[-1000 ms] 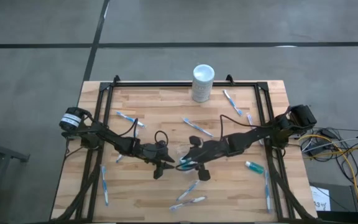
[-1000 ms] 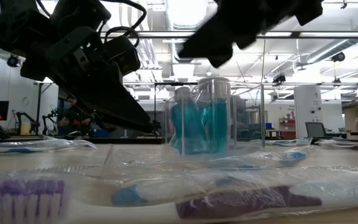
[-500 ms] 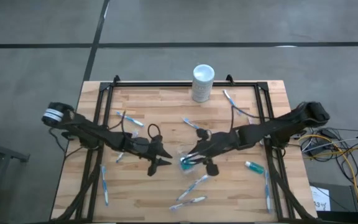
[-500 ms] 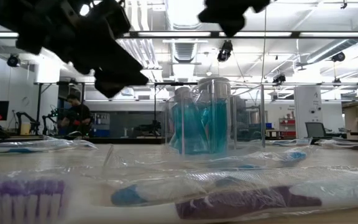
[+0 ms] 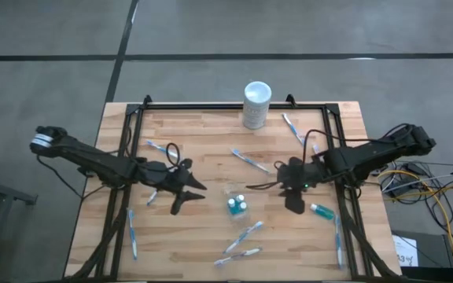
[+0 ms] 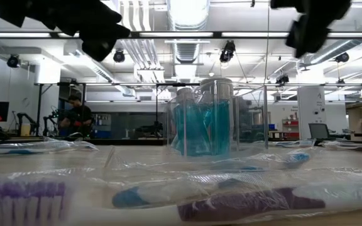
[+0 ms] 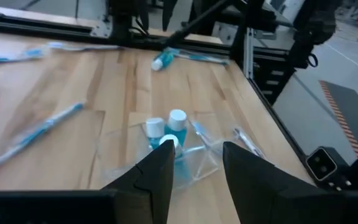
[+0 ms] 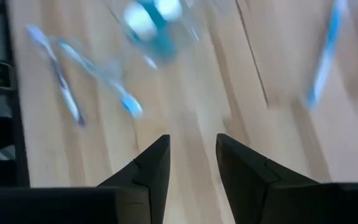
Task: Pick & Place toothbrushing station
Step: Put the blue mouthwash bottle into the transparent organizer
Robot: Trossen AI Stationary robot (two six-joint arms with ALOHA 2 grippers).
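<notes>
Scene: your two arms hang over a wooden worktop [image 5: 211,236] strewn with wrapped toothbrushes, seen from straight above.
Cup: the small clear cup [image 5: 237,204] stands upright near the worktop's middle, between your two grippers and touching neither; the low view shows it [image 6: 201,117] upright on the wood.
Tubes: three teal-and-white tubes [image 5: 237,206] stand inside the cup, their white caps up; your left wrist camera looks down on those caps [image 7: 166,127].
Loose tube: one more tube [image 5: 322,211] lies flat by the right rail, just beside your right gripper.
Toothbrushes: they lie scattered flat, two [image 5: 242,240] on the near side of the cup, one [image 5: 250,160] beyond it, one [image 5: 132,233] along the left rail and others near the far corners.
Left gripper: your left gripper [image 5: 185,192] hovers left of the cup, well apart from it, its fingers [image 7: 157,177] spread with nothing between them.
Right gripper: your right gripper [image 5: 292,191] hovers right of the cup, clear of it, its fingers [image 8: 154,168] parted over bare wood and empty.
Cylinder: a white cylinder [image 5: 256,104] stands at the far edge, well away from the cup.
Foreground: in the low view a wrapped brush [image 6: 187,198] with purple bristles lies across the front.
Background: a person [image 6: 77,116] shows far off in the room behind the worktop.
</notes>
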